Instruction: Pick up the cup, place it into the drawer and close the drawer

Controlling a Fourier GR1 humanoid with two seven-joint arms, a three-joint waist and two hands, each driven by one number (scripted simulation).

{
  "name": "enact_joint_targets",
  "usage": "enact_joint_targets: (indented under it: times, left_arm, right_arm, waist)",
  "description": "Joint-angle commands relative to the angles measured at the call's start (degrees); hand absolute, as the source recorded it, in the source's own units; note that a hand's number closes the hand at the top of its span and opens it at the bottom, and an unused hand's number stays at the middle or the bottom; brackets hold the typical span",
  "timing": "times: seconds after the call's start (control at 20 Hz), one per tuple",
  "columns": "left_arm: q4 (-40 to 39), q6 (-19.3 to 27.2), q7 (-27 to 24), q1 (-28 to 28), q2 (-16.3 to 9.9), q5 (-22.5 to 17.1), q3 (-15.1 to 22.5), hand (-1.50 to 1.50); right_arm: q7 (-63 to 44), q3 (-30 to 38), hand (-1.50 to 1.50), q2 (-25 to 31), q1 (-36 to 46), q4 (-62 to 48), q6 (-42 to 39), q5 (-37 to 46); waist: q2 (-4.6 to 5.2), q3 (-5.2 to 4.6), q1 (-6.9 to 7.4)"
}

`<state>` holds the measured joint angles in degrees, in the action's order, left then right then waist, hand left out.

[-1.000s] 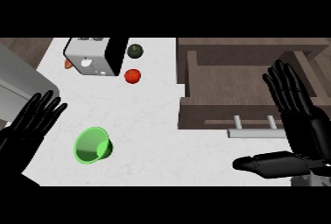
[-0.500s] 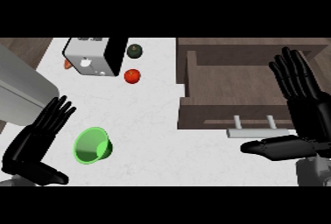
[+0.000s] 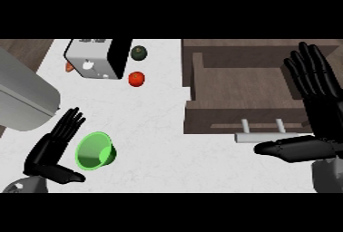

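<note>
On the counter: bright green plastic cup (image 3: 94, 151) stands upright, mouth up.
Left hand (image 3: 51, 152): fingers straight, just beside the cup, holding nothing.
Right hand (image 3: 320, 111): fingers spread open, resting over the open brown wooden drawer (image 3: 234, 81).
Risk: I'd say a sideways nudge could tip the cup over.
Writing: none readable.
</note>
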<state>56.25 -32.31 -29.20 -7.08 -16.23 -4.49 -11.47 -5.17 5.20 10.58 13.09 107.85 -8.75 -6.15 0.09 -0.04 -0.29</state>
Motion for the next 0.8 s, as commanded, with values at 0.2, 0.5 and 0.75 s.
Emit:
enact_joint_targets:
  times: [0.2,0.5,0.75]
  left_arm:
    - [-26.2,4.4,-17.7,-10.2,-1.0,9.3,0.6,-1.5]
    - [-35.1,3.4,-27.6,-11.4,-2.7,11.2,1.5,-1.5]
    - [-37.7,5.5,-30.3,-12.8,-0.4,11.5,1.9,-1.5]
  right_arm:
    - [-1.1,-1.5,-1.5,-1.8,2.6,-1.1,1.6,1.7]
    - [0.5,0.4,-1.5,-0.3,2.3,-2.4,-0.3,0.5]
    - [0.3,0.8,-1.5,0.5,-0.1,-0.6,-1.6,-0.3]
  waist:
    - [0.09,-0.04,-0.19]
    - [0.31,-0.12,-0.57]
    - [0.26,-0.13,-0.77]
